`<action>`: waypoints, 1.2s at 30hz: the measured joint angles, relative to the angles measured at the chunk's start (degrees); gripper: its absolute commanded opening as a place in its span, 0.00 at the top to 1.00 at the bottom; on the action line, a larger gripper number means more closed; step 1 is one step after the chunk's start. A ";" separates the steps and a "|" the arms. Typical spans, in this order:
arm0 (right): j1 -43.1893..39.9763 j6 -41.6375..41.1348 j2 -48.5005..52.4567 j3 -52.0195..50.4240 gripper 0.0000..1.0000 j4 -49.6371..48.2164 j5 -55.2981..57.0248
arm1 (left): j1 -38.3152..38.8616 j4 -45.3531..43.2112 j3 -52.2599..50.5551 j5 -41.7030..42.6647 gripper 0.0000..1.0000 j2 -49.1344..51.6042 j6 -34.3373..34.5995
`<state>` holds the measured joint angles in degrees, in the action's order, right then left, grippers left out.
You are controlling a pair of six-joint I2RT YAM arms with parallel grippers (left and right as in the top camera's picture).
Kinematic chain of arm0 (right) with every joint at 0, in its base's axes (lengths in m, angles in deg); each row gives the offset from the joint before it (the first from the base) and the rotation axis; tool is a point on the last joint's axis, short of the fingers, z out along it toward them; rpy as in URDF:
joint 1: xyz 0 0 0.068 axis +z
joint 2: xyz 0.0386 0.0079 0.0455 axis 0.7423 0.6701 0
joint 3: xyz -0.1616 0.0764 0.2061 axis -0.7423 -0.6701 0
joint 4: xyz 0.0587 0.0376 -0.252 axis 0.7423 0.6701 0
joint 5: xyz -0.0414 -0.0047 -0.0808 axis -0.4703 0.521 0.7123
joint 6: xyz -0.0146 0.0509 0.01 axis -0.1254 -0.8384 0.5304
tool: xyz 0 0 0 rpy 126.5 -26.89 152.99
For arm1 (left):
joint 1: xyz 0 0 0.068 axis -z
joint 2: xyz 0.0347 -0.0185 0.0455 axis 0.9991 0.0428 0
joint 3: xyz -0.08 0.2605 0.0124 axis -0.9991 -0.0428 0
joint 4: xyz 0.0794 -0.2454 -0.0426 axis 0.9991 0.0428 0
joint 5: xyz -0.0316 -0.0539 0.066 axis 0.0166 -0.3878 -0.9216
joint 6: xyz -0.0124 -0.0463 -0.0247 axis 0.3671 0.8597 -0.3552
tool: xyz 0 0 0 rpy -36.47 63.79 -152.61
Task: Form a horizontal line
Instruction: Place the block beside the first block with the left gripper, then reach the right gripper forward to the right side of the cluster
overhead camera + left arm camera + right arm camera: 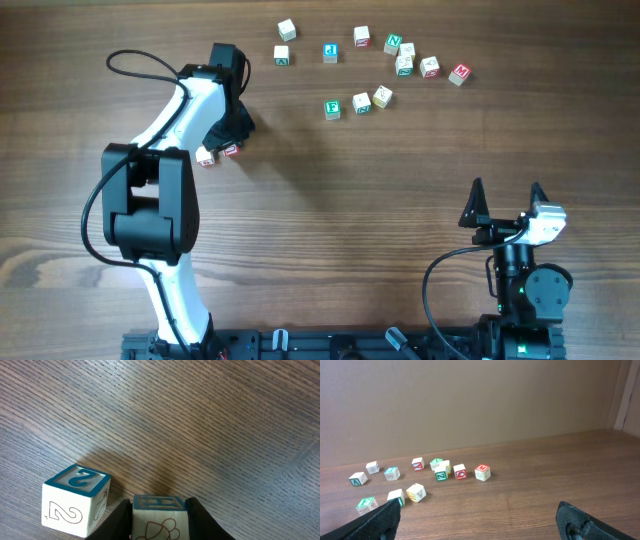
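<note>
Left pincer (230,140) reaches down at the near left of the brown wood-grain table (330,230), its dark fingers (117,522) set against both sides of a pale wooden cube with a teal H on its far side, releasing it. Just left of that one stands a pale wooden cube with a teal 2 on its far side, and one finger fills the gap between the two. These two cubes, side by side, make up the horizontal line (207,157); from overhead their side faces show red.

Further right and farther off, three pale cubes, two with green marks (361,103) and one with yellow, sit in a loose slanting row, close but apart. Beyond them, a scatter of pale letter cubes (405,62) curves along the far side, with a blue-lettered cube (330,52) among them.

At the near right, the right pincer (506,195) hangs above bare wood, spread wide with nothing between its fingers (380,520).
</note>
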<state>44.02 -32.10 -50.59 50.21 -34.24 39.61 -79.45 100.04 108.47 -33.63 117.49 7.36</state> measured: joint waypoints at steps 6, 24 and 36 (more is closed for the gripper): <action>0.00 0.00 0.00 0.00 0.00 0.00 -0.02 | 0.00 -0.02 0.00 0.00 0.53 0.00 0.00; 0.00 0.00 0.00 0.00 0.00 0.00 0.00 | 0.52 -0.02 0.00 0.50 0.15 -1.66 -0.90; 0.00 0.00 0.00 0.00 0.00 0.00 0.00 | 4.07 1.81 0.07 5.22 0.00 -19.56 -1.29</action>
<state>44.02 -32.10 -50.59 50.21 -34.24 39.61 -75.39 101.85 108.54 -28.40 97.93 6.07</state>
